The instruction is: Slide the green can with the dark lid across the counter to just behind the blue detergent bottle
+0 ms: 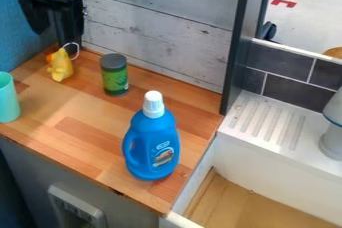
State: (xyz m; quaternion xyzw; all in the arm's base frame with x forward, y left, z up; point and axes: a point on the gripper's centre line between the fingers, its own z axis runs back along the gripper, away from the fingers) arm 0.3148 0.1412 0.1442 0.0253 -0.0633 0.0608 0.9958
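Butcher-block counter [77,134] meets a weathered plank wall [163,19], with a blue bottle [152,147] upright near the counter's sink-side edge. Beyond the bottle and well to its left, the black gripper [59,29] hangs close to the yellow toy [61,68]; it is wide open. The toy sits far left of the bottle, a pale loop [72,49] at its top. Between toy and bottle, on the bottle's far side, stands a green can [115,79]; left of the bottle, at the view's edge, is a mint cup [8,99]. Any grip on the toy calls, by the look of it, for slow, level contact centered on the thick body, mild pressure in case it is soft, the loop kept from snagging, and a path clear of the can.
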